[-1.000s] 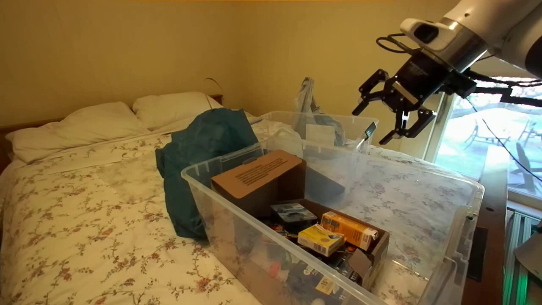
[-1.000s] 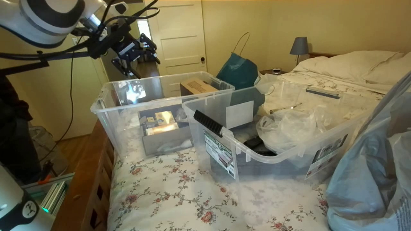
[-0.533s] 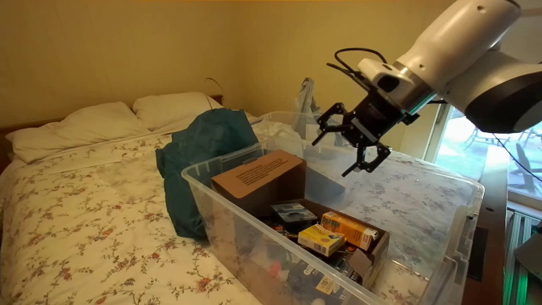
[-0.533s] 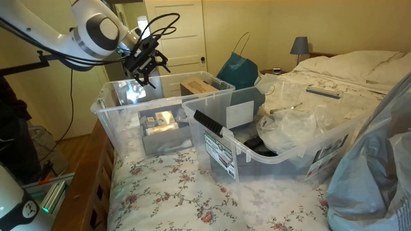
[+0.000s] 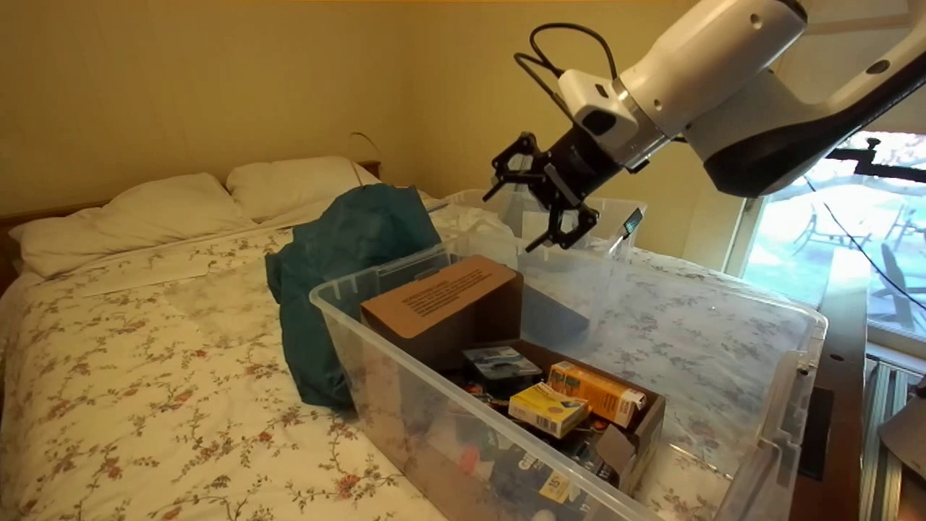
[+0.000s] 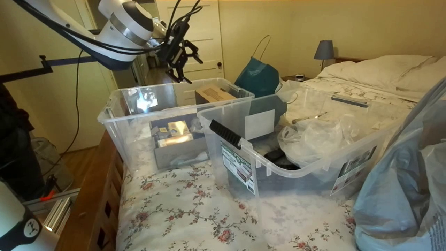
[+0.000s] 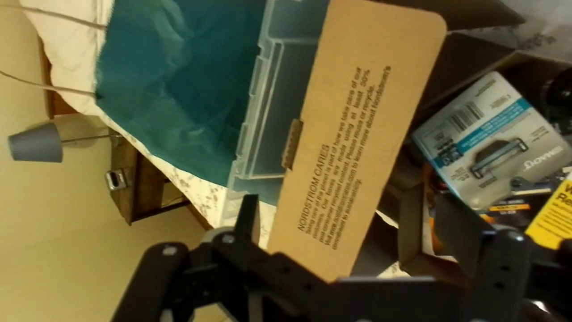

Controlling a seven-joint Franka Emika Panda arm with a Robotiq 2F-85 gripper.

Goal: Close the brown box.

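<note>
The brown box (image 5: 646,441) stands open inside a clear plastic tub (image 5: 788,311). Its large flap (image 5: 438,297) with printed text stands raised at one end, and another dark flap (image 5: 553,318) sticks out beside it. The raised flap also shows in an exterior view (image 6: 214,93) and large in the wrist view (image 7: 344,134). Small packets lie in the box, among them a yellow one (image 5: 548,410) and an orange one (image 5: 593,392). My gripper (image 5: 510,221) is open and empty, above and apart from the raised flap; it also shows in an exterior view (image 6: 195,72) and the wrist view (image 7: 353,208).
A teal bag (image 5: 354,239) leans by the tub's end. A second clear tub (image 6: 296,172) with plastic bags stands close beside the first. A grey bag (image 6: 393,195) is at the near corner. A wooden bed rail (image 6: 89,209) runs along the bed's edge.
My gripper has swung across the tub toward the raised flap, dipping and then rising again. It stays open. The brown box, its flaps and the packets have not moved.
</note>
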